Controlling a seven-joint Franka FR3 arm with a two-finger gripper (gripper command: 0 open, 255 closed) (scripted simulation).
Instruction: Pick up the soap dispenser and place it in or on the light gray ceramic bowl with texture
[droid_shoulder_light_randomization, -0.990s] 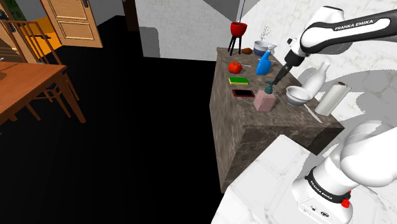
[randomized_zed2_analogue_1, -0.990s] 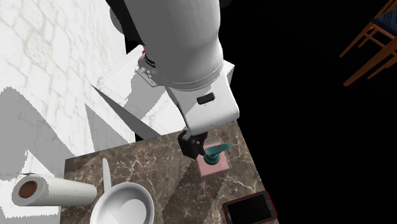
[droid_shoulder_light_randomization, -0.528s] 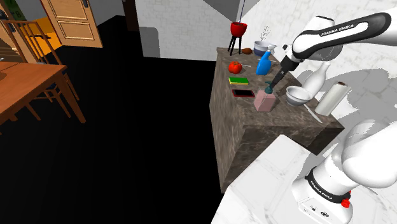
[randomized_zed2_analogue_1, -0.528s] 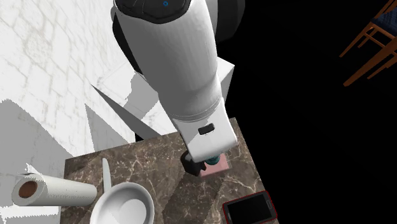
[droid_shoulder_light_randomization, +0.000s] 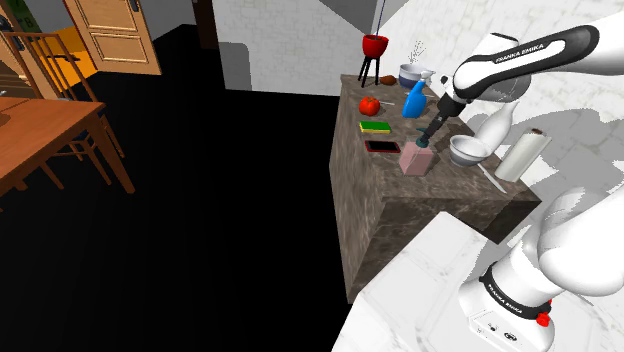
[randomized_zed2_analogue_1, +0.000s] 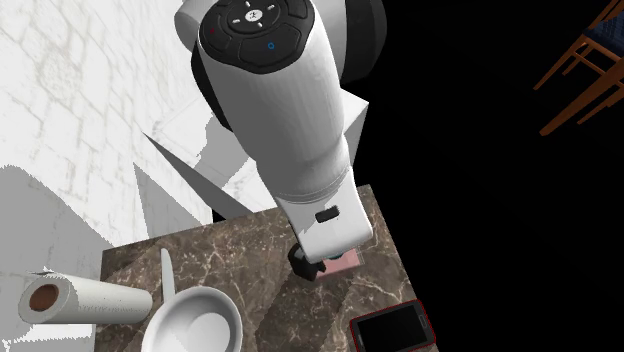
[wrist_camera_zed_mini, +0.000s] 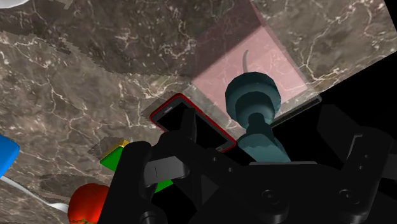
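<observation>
The gripper (wrist_camera_zed_mini: 262, 124) is coming lower over the pink soap dispenser (wrist_camera_zed_mini: 273, 54). Its fingers (wrist_camera_zed_mini: 186, 130) are standing open beside the teal pump (wrist_camera_zed_mini: 253, 95), so squeezing is probably coming next.

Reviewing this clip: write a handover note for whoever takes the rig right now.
Gripper: open, with one finger on each side of the teal pump, touching neither side.
Dispenser: pink body, upright on the marble counter, not lifted.
Bowl: pale, on the counter beside the dispenser, nothing in it.
Done: the gripper is lined up over the pump.
Left: probably lower a little, close, lift, carry to the bowl, release.
</observation>
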